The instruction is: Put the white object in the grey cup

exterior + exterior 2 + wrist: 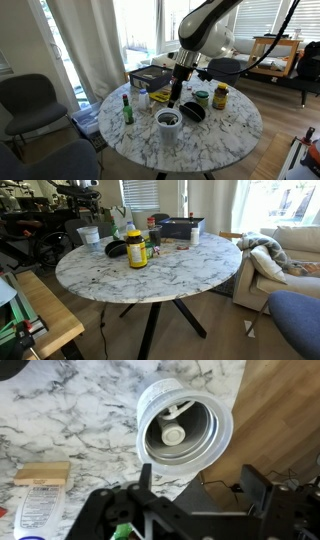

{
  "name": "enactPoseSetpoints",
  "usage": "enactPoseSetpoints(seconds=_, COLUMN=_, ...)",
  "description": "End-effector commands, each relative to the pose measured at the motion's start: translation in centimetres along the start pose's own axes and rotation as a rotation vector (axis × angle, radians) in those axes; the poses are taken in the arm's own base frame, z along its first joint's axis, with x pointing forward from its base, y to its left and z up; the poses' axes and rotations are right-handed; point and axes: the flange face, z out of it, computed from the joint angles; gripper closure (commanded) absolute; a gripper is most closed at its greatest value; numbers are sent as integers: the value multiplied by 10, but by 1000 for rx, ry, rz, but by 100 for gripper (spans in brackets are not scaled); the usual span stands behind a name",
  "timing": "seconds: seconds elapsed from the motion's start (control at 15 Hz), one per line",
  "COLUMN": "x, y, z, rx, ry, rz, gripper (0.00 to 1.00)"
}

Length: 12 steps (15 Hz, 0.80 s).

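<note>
The grey cup (168, 128) stands near the table's edge in both exterior views (89, 238). In the wrist view I look down into the grey cup (214, 408). A small white object (173, 434) lies on its bottom. My gripper (200, 485) is open and empty, with its two dark fingers apart above the table edge beside the cup. In an exterior view the gripper (177, 97) hangs above the table just behind the cup.
A dark bowl (193, 112), a green bottle (127, 108), a yellow-lidded jar (220, 96) and a dark box (150, 75) stand on the round marble table (230, 130). A white labelled bottle stands left of the cup. Chairs stand beside the table.
</note>
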Motion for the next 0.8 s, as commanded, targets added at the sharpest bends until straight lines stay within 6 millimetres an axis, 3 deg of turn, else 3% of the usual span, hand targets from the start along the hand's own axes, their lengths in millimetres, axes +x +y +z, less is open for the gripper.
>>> enactPoseSetpoints(seconds=0.0, x=-13, y=10, z=-17, rx=-23, ry=-9, rz=21, gripper=0)
enactPoseSetpoints(seconds=0.13, x=-23, y=13, z=-10, rx=31, ry=-93, rz=11, gripper=0)
enactPoseSetpoints(seconds=0.2, x=-10, y=13, z=-12, rx=0, ry=-32, rz=7, gripper=0)
enactPoseSetpoints(seconds=0.73, x=-18, y=15, z=-10, rx=25, ry=-73, rz=5, gripper=0)
